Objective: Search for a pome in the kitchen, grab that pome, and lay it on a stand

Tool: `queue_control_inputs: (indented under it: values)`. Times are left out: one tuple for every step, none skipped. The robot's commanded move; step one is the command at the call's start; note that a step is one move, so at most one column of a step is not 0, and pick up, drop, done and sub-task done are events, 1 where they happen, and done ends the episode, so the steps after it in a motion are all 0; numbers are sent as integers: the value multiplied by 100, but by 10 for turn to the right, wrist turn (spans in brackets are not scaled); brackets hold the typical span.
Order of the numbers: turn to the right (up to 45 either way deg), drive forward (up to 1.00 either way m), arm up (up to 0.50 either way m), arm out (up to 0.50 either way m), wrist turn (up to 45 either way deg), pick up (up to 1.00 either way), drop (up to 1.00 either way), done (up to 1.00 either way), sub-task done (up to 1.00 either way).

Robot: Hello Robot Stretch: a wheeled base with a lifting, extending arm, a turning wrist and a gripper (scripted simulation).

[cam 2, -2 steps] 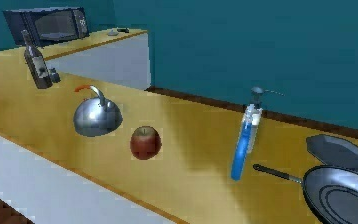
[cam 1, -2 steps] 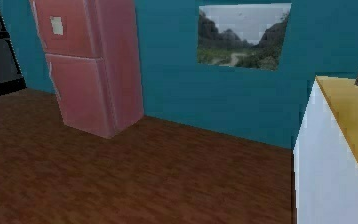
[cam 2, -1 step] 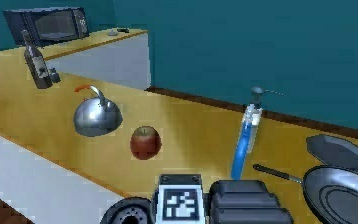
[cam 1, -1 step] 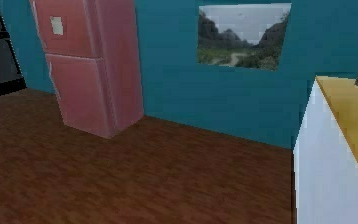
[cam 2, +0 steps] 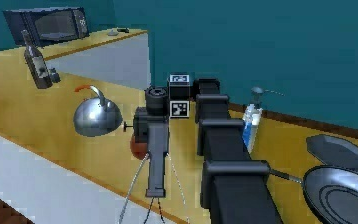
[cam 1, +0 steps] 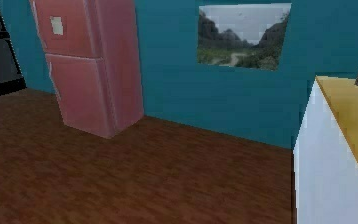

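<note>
Probably the grab step: the tool (cam 2: 153, 203) sat low at the desk (cam 2: 47, 95) with a small red-orange blob (cam 2: 137, 149) just beside its dark body, between it and the kettle (cam 2: 95, 117). That blob was likely the pome, though too little of it showed to be sure. The state of the tool's fingers could not be told, nor whether it held anything, since the blob lay on the desk right at it. For a good grab, my call was to line the tool up on the blob before any lift and to keep the approach off the kettle, which stood near enough to get knocked. Then it should rise straight up clear of the desk before the base went looking for a stand. Containers: the kettle had its lid on, contents hidden. The dark bottle (cam 2: 37, 62) stood upright toward the desk's far left, fill not tellable. The pump bottle (cam 2: 251, 122) with a bluish body stood just right of the arm (cam 2: 227, 165). The near pan (cam 2: 339, 192) showed a bare inside, the far pan (cam 2: 339, 152) likewise. The microwave (cam 2: 47, 24) and pink fridge (cam 1: 87, 65) had doors closed, insides unseen.
</note>
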Motion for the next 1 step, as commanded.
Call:
queue_control_inputs:
  values:
    - [0,0,0,0,450,0,0,0,0]
